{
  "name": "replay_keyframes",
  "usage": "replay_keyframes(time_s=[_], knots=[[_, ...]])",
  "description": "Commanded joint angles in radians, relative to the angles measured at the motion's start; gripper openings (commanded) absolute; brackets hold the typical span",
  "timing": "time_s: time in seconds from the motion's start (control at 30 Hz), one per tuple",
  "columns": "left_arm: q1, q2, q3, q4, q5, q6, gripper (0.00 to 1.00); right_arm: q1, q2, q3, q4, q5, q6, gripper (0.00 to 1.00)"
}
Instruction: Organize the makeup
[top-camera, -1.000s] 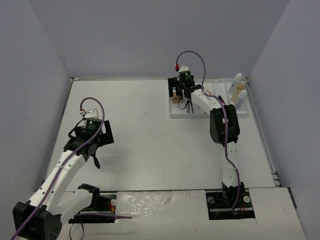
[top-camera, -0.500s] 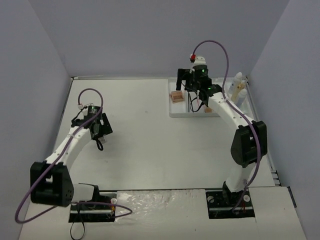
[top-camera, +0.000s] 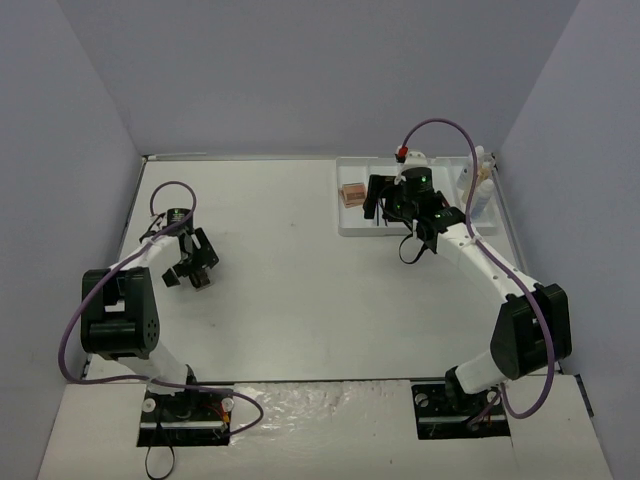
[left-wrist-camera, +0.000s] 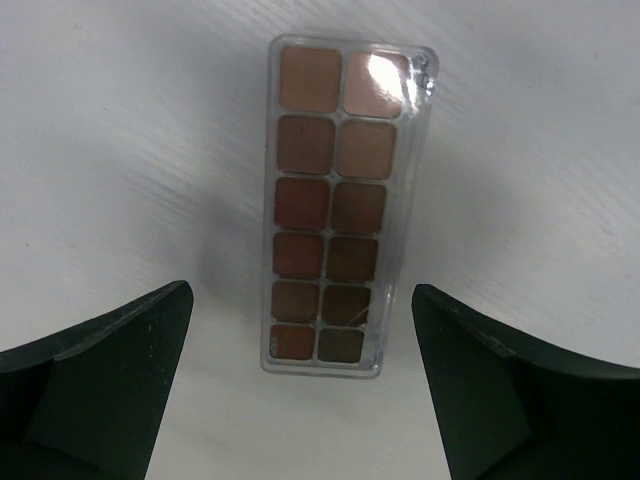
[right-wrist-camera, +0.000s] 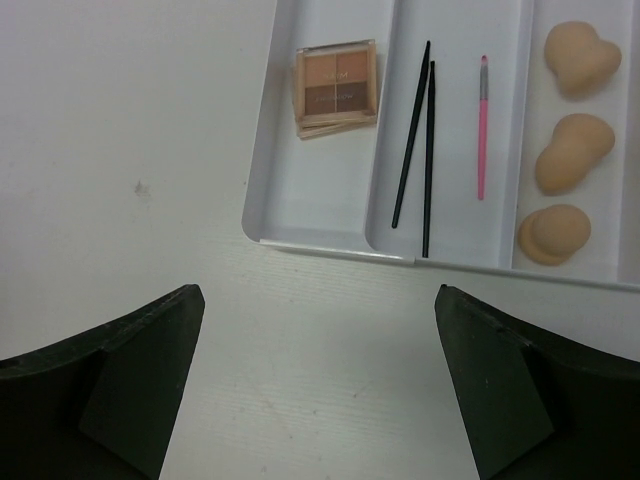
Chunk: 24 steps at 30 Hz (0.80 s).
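Note:
A long clear eyeshadow palette with several brown pans lies flat on the table. My left gripper is open right over it, and the palette's near end sits between the fingertips without touching them. My right gripper is open and empty above bare table, just short of the white tray. The tray holds a square palette, two black pencils, a pink pencil and three peach sponges. White bottles stand at the tray's right end.
The tray sits at the back right, close to the right wall. The left gripper works near the table's left edge. Grey walls enclose the table on three sides. Both arm bases are at the near edge.
The left arm folded back and came down lower at the left of the table. The right gripper drew back off the tray toward me and to the right.

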Motion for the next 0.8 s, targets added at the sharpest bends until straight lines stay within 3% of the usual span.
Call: replay_keyframes(time_s=[0.0,0.2,0.27,0.47,0.63,0.77], knots=[[0.03,0.014,0.04,0.065,0.049,0.006,0.87,-0.006,-0.098,-0.01,0.072,-0.049,0.026,0.98],[0.031,0.035,-0.008,0.091,0.107,-0.023,0.7,-0.006,-0.121,-0.024,0.074,-0.055,0.019,0.98],[0.03,0.028,-0.027,0.104,0.113,-0.039,0.57,-0.006,-0.124,-0.023,0.074,-0.064,0.018,0.98],[0.02,-0.013,-0.073,0.109,0.137,-0.045,0.35,-0.006,-0.145,-0.034,0.099,-0.1,0.017,0.98],[-0.036,-0.089,-0.049,0.091,0.18,-0.021,0.29,-0.004,-0.147,-0.027,0.106,-0.217,0.036,0.99],[-0.171,-0.168,0.016,0.059,0.205,-0.011,0.28,0.0,-0.154,-0.021,0.113,-0.303,0.075,0.99]])
